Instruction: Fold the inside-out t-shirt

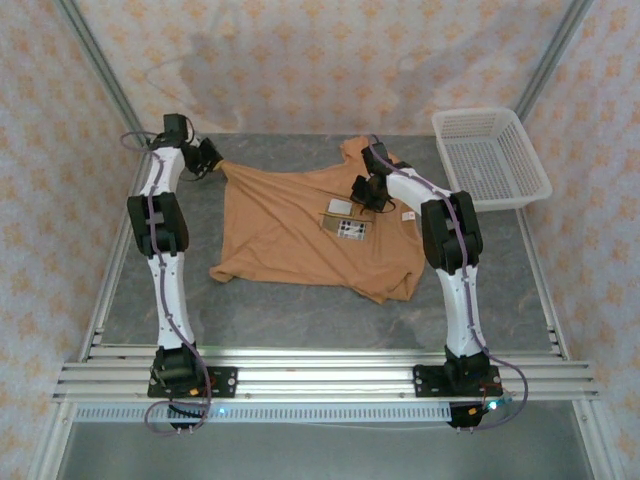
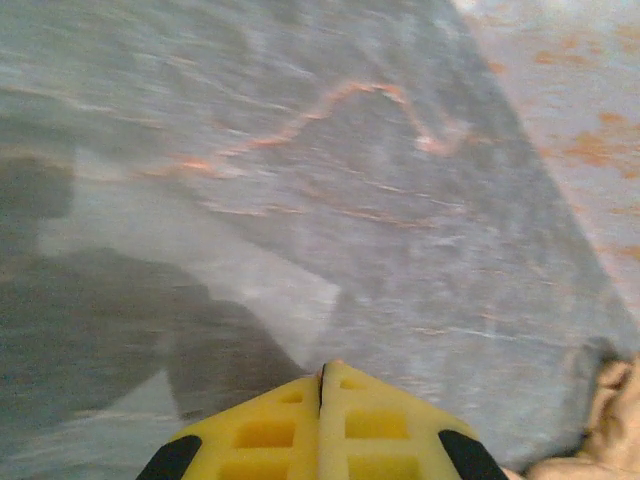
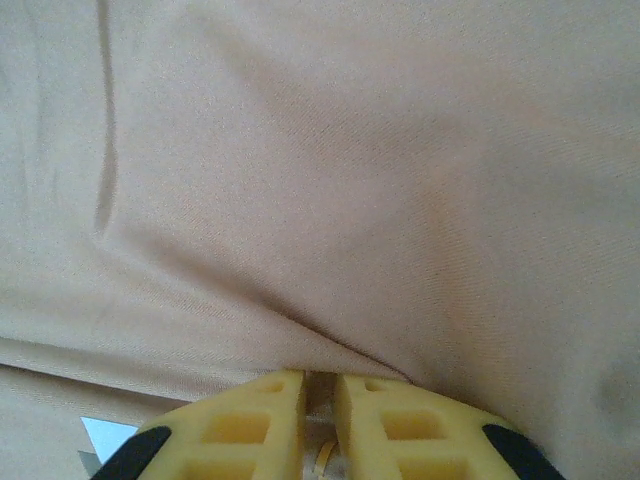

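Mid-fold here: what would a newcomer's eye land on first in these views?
An orange-tan t-shirt sprawls across the middle of the grey table, white labels showing on its right side. The right hand pinches a fold beside them, the left hand sits closed at the shirt's far-left corner, and a white basket waits far right.

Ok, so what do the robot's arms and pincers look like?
The left arm and right arm have white links, bulky black joints and thin purplish cables, on black bases. The left pincer and right pincer have yellow fingers with square cut-outs and black patches.
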`<state>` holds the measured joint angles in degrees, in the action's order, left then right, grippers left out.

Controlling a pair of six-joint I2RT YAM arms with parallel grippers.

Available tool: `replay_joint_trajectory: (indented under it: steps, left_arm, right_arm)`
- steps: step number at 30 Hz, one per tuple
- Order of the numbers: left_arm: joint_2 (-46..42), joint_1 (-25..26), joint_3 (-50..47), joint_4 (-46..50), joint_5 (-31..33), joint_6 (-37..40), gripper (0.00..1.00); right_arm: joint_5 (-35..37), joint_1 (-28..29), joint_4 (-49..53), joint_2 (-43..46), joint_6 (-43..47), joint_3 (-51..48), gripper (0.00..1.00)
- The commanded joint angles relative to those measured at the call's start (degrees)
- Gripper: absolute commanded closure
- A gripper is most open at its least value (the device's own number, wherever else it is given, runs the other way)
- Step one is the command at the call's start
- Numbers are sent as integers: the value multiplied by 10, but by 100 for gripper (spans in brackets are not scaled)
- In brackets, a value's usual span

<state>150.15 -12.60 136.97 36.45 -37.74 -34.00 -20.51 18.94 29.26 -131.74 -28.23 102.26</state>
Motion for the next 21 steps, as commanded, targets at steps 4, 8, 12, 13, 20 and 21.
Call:
replay_joint_trajectory:
  steps: [4,8,12,13,20,21]
  left_arm:
    - [-36,4,6,-82,-31,-70,72]
    - [-73,5,8,-30,18,-19,39]
    - [-193,18,-101,-2,114,58,34]
    - [-241,27,-152,1,141,73,34]
    - [-559,94,-594,-19,214,37,37]
    - [-594,91,-644,-20,217,17,37]
  right_arm:
    - [37,-5,103,-55,26,0,83]
    - [-4,-4,122,-65,48,41,80]
    - [-35,0,149,-48,68,94,75]
    - [-42,1,160,-39,70,106,73]
    - [-60,10,155,96,51,7,63]
    - [-56,15,147,120,48,-23,61]
